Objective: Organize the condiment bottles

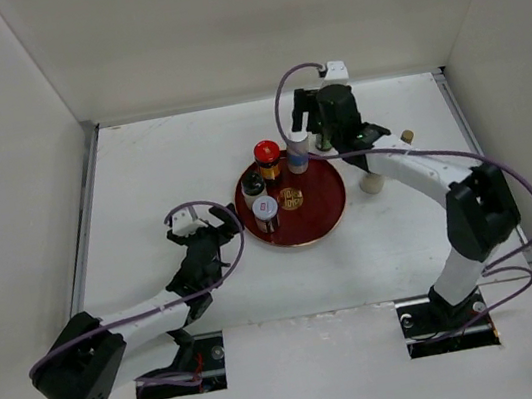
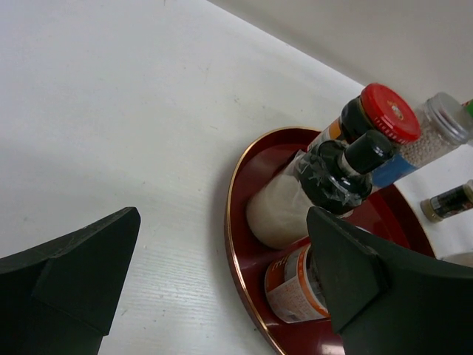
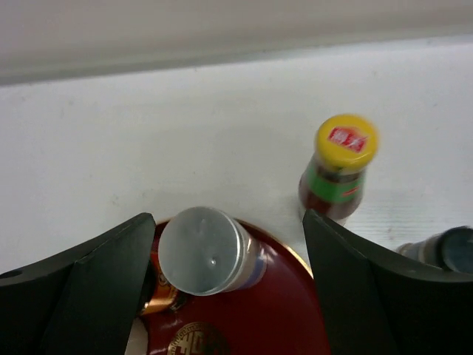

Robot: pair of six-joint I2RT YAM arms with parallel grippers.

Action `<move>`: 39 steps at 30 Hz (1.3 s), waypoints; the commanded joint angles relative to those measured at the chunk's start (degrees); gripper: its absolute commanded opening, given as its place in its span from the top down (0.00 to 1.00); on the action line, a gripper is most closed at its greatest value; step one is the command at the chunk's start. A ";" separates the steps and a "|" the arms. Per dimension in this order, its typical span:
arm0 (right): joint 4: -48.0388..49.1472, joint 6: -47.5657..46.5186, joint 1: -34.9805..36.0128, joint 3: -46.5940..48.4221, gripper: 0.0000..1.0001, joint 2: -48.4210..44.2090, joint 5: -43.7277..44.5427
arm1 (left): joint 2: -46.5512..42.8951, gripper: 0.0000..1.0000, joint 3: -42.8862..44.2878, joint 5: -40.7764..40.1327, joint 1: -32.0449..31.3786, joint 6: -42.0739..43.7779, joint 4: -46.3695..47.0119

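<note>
- The right claw [image 3: 225,222] is spread wide and hangs above the clear-capped bottle [image 3: 201,250] without touching it. That bottle stands on the far rim of the red tray [image 1: 327,212].
- The left claw [image 2: 222,214] is also wide and holds nothing. It hangs over bare desk [image 1: 141,179] just near-left of the tray.
- Likely risk: a bottle this close to the rim could tip off the lip if the right claw's fingers close off-centre or drag it sideways.
- Likely risk: the red-capped bottle [image 1: 267,154] stands just beside it on the left, so a finger coming down or swinging left could knock it into its neighbours.
- Likely risk: the yellow-capped bottle [image 3: 340,166], on the desk just past the rim, is near the other finger and could be clipped.
- On the tray, four: the clear-capped and red-capped bottles, the black-capped bottle [image 1: 253,183] and the orange-labelled jar [image 2: 295,285].
- Off the tray, on the right, at least two: the overhead view shows a cream bottle [image 1: 372,183] and a tan-topped bottle [image 1: 405,137]. The right wrist view shows the yellow-capped bottle and a dark-capped bottle [image 3: 451,251]. Whether these pairs overlap cannot be told.
- One tray, two claws.
</note>
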 commanded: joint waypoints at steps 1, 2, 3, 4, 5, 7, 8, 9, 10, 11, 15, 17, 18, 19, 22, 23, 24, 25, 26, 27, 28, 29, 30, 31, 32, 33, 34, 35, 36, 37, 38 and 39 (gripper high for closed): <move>2.80 0.06 -1.94 0.02 0.12 -6.45 0.64 | 1.26 0.00 2.37 2.40 -0.10 0.59 0.78; 2.53 -0.11 -2.55 0.37 0.12 -6.45 1.34 | 1.26 0.00 2.46 2.84 -0.01 0.50 0.70; 2.27 -0.38 -3.08 0.98 0.12 -6.45 1.87 | 0.82 0.00 2.28 3.45 -0.01 0.41 0.69; 2.18 -0.81 -3.35 1.60 0.12 -6.10 2.23 | 0.30 0.00 2.11 4.07 0.08 0.32 0.69; 2.09 -1.60 -3.70 2.47 0.12 -5.49 2.49 | -0.06 0.00 1.84 4.51 0.08 0.24 0.87; 1.39 -3.27 -4.49 4.93 0.11 -2.86 3.54 | -0.24 0.00 1.58 4.69 0.08 -0.20 1.05; 0.52 -4.06 -4.93 6.42 0.11 -1.19 4.16 | 0.20 0.00 1.67 4.69 0.08 -0.29 1.05; -0.53 -4.68 -5.19 7.92 0.11 0.48 4.95 | 0.55 0.01 1.75 4.77 0.17 -0.29 1.05; -1.15 -5.30 -5.46 9.32 0.10 2.15 5.91 | 0.64 0.01 1.75 4.95 0.34 -0.29 1.13; -1.16 -5.91 -5.72 10.30 0.11 3.64 6.53 | 0.64 0.02 1.75 5.12 0.43 -0.29 1.13; -1.25 -6.80 -6.51 12.41 0.15 8.04 7.50 | 0.47 0.04 1.58 5.21 1.66 -0.47 1.22; -0.63 -6.71 -6.86 12.59 0.20 9.36 7.50 | 0.55 0.04 1.49 5.48 2.45 -0.90 0.96; -0.28 -6.71 -6.95 12.59 0.24 9.98 7.42 | 0.56 0.04 1.49 5.74 2.71 -1.08 0.96; 0.24 -6.71 -7.04 12.59 0.30 10.59 7.33 | 0.82 0.04 1.49 6.00 2.89 -1.26 0.96; 2.26 -6.97 -7.04 11.54 0.48 10.86 7.50 | 1.70 0.04 1.67 6.62 3.16 -1.52 1.13; 3.66 -6.80 -7.22 10.75 0.56 10.60 7.59 | 1.87 0.04 1.75 6.71 3.16 -1.52 1.13; 5.76 -6.88 -7.22 9.61 0.63 9.82 7.42 | 1.87 0.04 1.75 6.88 3.16 -1.52 1.22; 7.96 -7.14 -7.13 8.30 0.68 8.85 7.59 | 1.70 0.04 1.75 7.06 3.16 -1.52 1.22; 9.90 -7.67 -6.96 7.15 0.70 7.71 7.76 | 1.61 0.04 1.75 7.23 3.16 -1.52 1.22; 11.39 -8.37 -6.95 6.36 0.70 6.48 8.03 | 1.61 0.04 1.67 7.24 3.16 -1.61 1.22; 12.10 -8.99 -6.95 5.92 0.71 5.25 8.73 | 1.61 0.04 1.67 7.24 3.16 -1.61 1.22; 12.37 -9.69 -6.95 5.74 0.72 4.28 9.52 | 1.61 0.04 1.67 7.24 3.24 -1.61 1.14; 12.55 -10.83 -6.95 5.65 0.72 2.79 10.66 | 1.61 0.04 1.75 7.32 3.24 -1.61 1.13; 12.81 -12.32 -6.95 5.30 0.72 0.86 12.15 | 1.44 0.04 1.75 7.32 3.24 -1.61 1.05; 12.90 -13.20 -6.87 4.86 0.72 -0.55 12.94 | 1.17 0.04 1.67 7.32 3.24 -1.70 1.05; 13.08 -14.08 -6.52 3.99 0.72 -3.09 13.82 | 1.00 0.04 1.49 7.32 3.24 -1.70 1.05; 12.73 -14.18 -6.17 3.28 0.71 -4.50 14.00 | 0.91 0.04 1.40 7.24 3.42 -1.70 1.22; 12.47 -14.35 -5.64 2.23 0.71 -6.43 14.18 | 0.73 0.04 1.49 7.15 3.86 -1.70 1.05; 12.29 -14.27 -5.03 0.83 0.71 -8.28 14.27 | 0.47 0.04 1.49 6.97 4.73 -1.61 0.87; 11.94 -14.01 -4.32 -0.49 0.71 -9.86 14.36 | 0.29 0.04 1.23 7.32 5.87 -1.70 0.87; 11.68 -13.74 -3.36 -1.98 0.71 -11.18 14.44 | -0.06 0.04 0.88 7.50 6.49 -2.13 0.70; 11.59 -13.30 -2.48 -3.57 0.70 -12.41 14.79 | -0.32 0.04 0.61 7.85 6.50 -2.83 0.61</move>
